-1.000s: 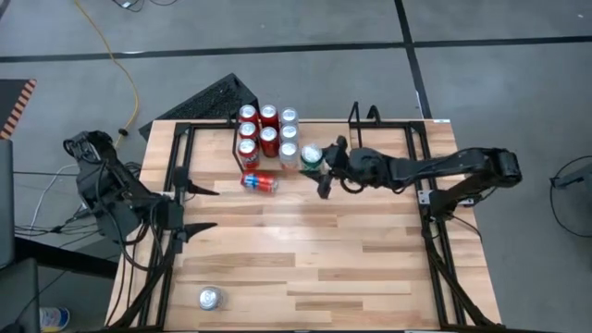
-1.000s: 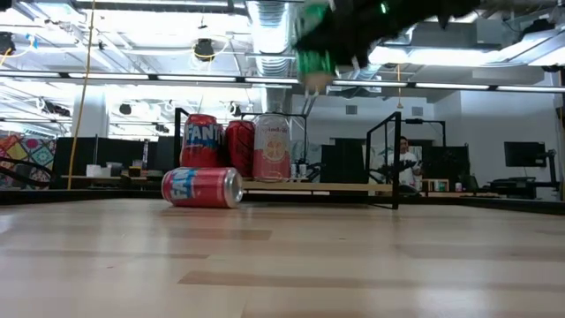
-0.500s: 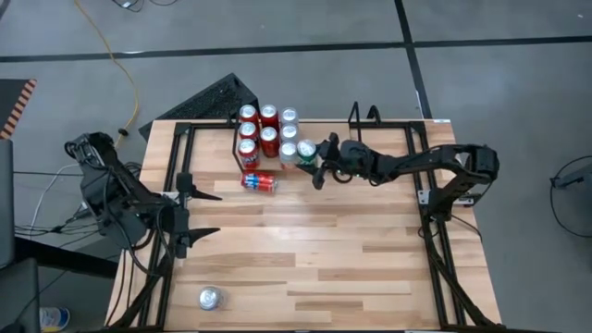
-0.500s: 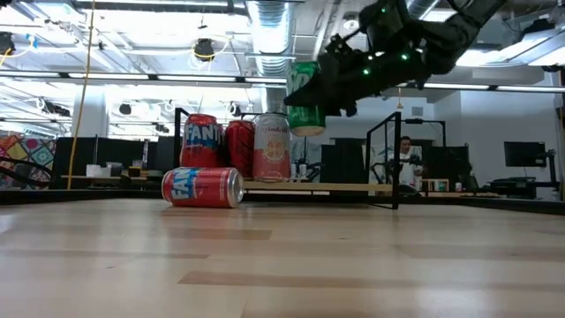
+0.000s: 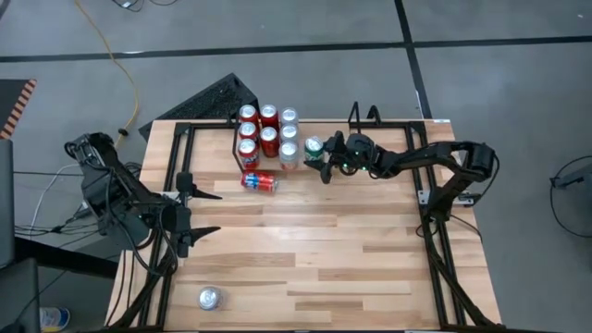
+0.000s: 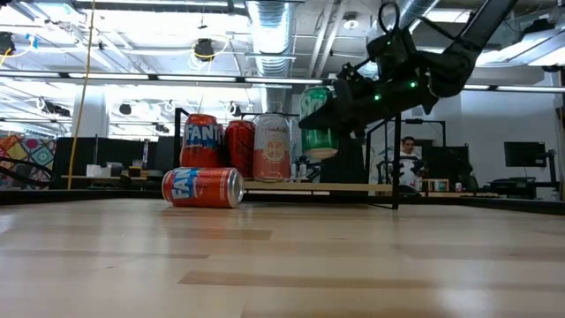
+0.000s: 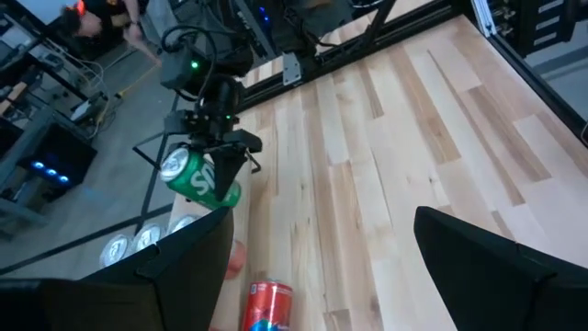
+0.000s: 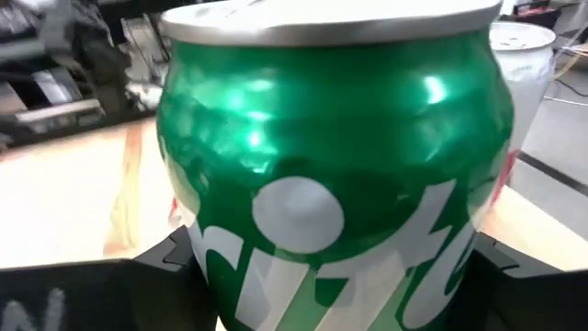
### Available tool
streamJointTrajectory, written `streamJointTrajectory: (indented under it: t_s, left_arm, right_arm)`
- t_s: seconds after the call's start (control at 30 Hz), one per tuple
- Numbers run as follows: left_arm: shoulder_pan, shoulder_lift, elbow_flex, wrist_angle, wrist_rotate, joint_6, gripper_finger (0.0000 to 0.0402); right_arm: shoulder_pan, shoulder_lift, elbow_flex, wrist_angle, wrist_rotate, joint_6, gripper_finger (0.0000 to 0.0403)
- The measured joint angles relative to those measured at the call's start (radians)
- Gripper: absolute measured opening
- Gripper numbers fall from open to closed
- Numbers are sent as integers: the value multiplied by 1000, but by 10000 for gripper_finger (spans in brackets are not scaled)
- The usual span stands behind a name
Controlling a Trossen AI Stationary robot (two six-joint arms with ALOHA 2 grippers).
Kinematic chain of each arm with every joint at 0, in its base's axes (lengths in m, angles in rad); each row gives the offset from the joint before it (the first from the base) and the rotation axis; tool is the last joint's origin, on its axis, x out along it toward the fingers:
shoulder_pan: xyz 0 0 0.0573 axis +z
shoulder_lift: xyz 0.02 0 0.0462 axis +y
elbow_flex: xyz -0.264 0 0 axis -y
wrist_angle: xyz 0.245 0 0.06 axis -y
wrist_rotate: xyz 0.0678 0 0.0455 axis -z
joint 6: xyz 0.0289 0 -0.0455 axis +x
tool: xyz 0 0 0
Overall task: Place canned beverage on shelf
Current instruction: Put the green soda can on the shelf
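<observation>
The right claw [image 5: 319, 159] is grasping a green can [image 5: 314, 148] and holds it up in the air. The can sits between its two fingers, a little tilted. Just past the claw is the shelf [image 5: 233, 123], a small black wire rack. Red and silver cans [image 5: 268, 129] already stand on it in rows. The green can hangs right beside the nearest silver can, over the free side of the shelf.

To do this step well, I think the claw should first turn the can straight up. Then it should go down slowly onto the free spot, without bumping the cans next to it. It should let go only when the can stands flat on the shelf.

The left claw [image 5: 203, 210] waits far away from the right one, by the other side of the table. Its fingers are spread apart and hold nothing.

The top view shows the rows of cans and the free spot. The low view shows something else: the green can [image 6: 319, 123] is off the shelf, up near the tops of the standing cans. It also shows a red can [image 6: 202, 187] lying on its side on the table, in front of the shelf. The right wrist view shows the green can [image 8: 335, 165], very big and close, and a silver can behind it. The top view alone shows one more silver can [image 5: 210, 298], far from both claws.
</observation>
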Motion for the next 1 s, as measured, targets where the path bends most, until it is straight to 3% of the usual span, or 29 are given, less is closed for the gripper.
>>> streamJointTrajectory:
  t_s: [0.17,0.63,1.0]
  left_arm:
    - [0,0,0,1,-1,-14,323]
    - [0,0,0,-2,6,-30,323]
    - [0,0,0,-2,6,-29,323]
  right_arm:
    - [-26,81,0,126,-31,51,277]
    - [-29,179,0,172,-19,104,279]
    - [-28,174,3,157,58,93,362]
